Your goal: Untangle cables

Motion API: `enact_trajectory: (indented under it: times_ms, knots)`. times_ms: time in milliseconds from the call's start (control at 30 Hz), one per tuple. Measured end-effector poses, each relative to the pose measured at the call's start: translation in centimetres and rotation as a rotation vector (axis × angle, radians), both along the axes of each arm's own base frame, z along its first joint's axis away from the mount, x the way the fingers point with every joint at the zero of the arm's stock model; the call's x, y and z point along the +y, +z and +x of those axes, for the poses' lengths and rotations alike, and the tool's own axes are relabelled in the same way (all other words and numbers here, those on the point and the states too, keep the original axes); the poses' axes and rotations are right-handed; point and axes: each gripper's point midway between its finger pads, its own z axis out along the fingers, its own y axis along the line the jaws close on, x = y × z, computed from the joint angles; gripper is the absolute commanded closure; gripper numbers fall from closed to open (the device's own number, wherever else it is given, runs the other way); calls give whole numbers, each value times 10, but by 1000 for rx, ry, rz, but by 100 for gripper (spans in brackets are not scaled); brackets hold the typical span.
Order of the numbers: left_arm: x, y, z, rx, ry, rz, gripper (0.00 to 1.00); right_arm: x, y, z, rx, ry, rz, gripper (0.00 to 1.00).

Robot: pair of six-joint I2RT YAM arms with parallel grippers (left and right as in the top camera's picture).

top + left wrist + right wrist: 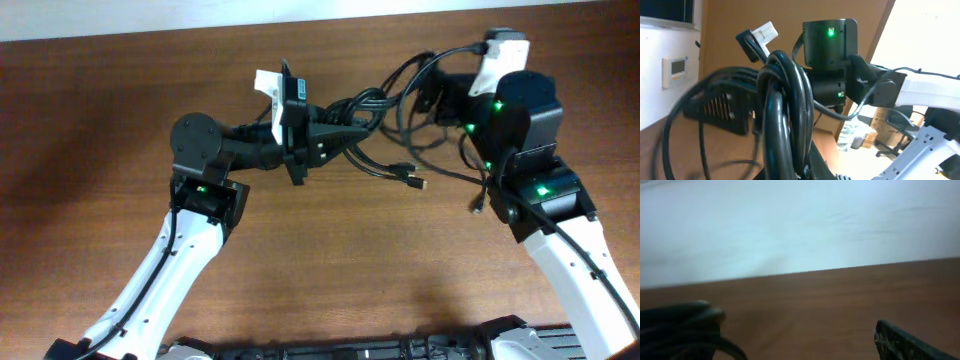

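The cables [400,105] are a tangle of thin black cords held up between my two arms, well above the table. Loose ends with small plugs trail out toward the front [412,178] and to the right [478,205]. My left gripper [362,122] points right and is shut on a bundle of the cords, which fills the left wrist view [785,105] between the jaws [797,167]. My right gripper [437,98] sits at the tangle's right side. In the blurred right wrist view its jaws [805,347] are wide apart, with cords [680,325] at the left edge.
The wooden table [330,270] is below the tangle. Its back edge [150,35] meets a white wall. The right arm's body [830,55] with a green light stands close behind the bundle in the left wrist view.
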Motion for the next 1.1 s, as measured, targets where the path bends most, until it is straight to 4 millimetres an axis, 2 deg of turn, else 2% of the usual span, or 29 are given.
enact_trajectory:
  times_ms: [100, 167, 233, 333, 433, 533, 633, 733, 867, 933, 1100]
  knots:
    - [1, -1, -1, 10, -9, 3, 100, -44, -8, -1, 31, -187, -22, 3]
    - [4, -2, 1, 17, -6, 8, 100, -60, -26, -10, 114, -245, -46, 3]
    - [8, -3, 5, 23, 5, 11, 100, -63, -44, -19, 196, -247, -67, 3]
    - [11, -3, 7, 27, 9, 13, 100, -51, -64, -28, 290, -150, -103, 3]
    - [11, -3, 7, 29, 10, 14, 100, -20, -84, -43, 386, 71, -120, 2]
    - [15, -14, 21, 84, 63, 36, 100, 9, -89, -55, 415, 258, -88, 1]
    - [31, -43, 51, 225, 199, 94, 100, 26, -80, -69, 397, 366, -51, 0]
    - [40, -48, 64, 170, 269, 113, 100, 40, -53, -85, 310, 453, -10, 1]
    - [37, -55, 52, -21, 211, 161, 100, 55, -20, -100, 223, 512, 108, 1]
    - [35, -62, 41, -107, 154, 190, 100, 62, -4, -100, 198, 510, 228, 1]
    - [32, -67, 32, -254, 108, 206, 100, 84, 26, -107, 210, 579, 511, 1]
